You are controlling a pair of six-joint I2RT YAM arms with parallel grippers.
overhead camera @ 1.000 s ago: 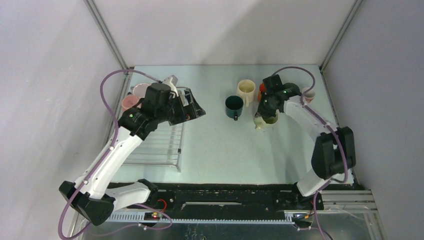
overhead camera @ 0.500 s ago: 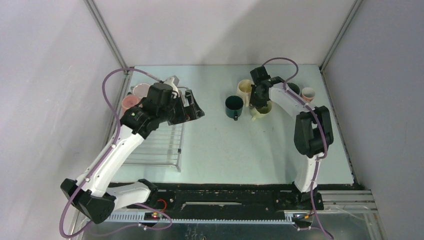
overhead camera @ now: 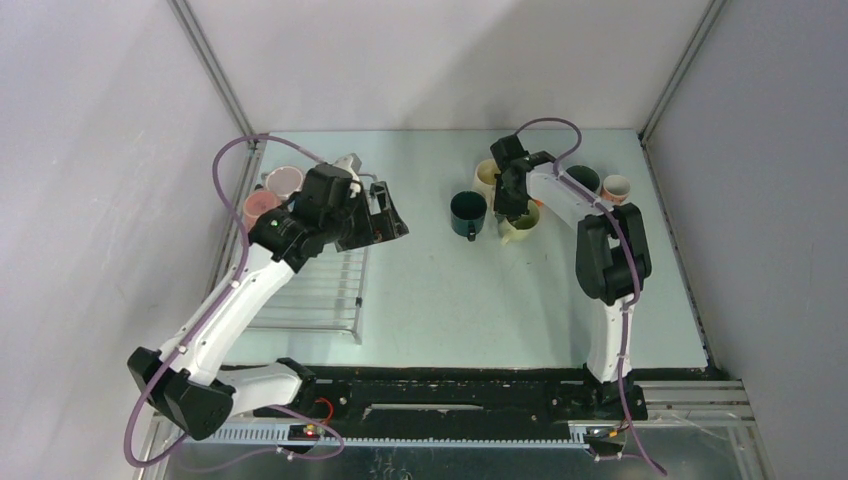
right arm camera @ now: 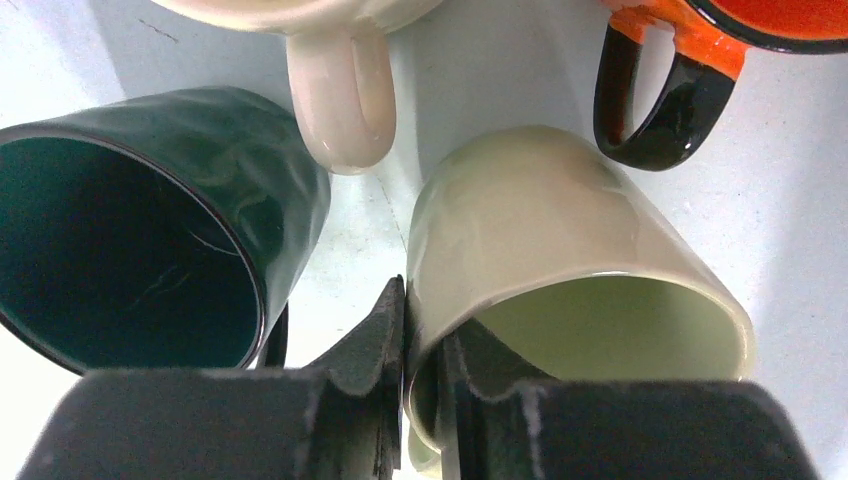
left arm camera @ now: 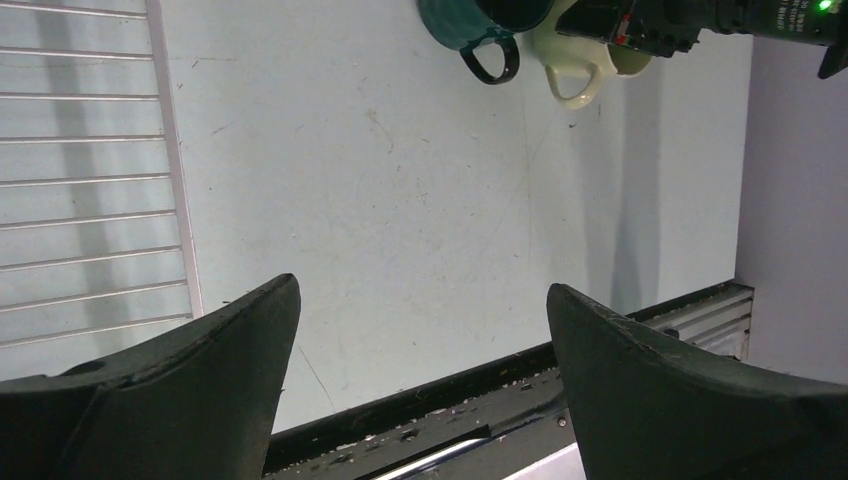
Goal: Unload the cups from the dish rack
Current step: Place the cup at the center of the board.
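My right gripper (overhead camera: 513,208) is shut on the rim of a pale cream-green cup (overhead camera: 521,227), one finger inside and one outside, as the right wrist view (right arm camera: 425,310) shows. That cup (right arm camera: 560,220) sits between a dark green cup (right arm camera: 150,230), a cream cup's handle (right arm camera: 340,100) and an orange cup (right arm camera: 740,30). The dark green cup (overhead camera: 467,211) and the cream cup (overhead camera: 488,175) stand mid-table. My left gripper (overhead camera: 390,215) is open and empty above the right edge of the dish rack (overhead camera: 310,285). Two pink cups (overhead camera: 283,180) (overhead camera: 260,205) stand at the rack's far left.
Another dark green cup (overhead camera: 583,178) and a pink-white cup (overhead camera: 616,187) stand at the back right. The left wrist view shows the rack's bars (left arm camera: 90,170), bare table and the table's black front rail (left arm camera: 450,400). Grey walls enclose the table.
My right gripper has carried the pale cup left and back, in beside the dark green and cream cups. My left arm has hardly moved.
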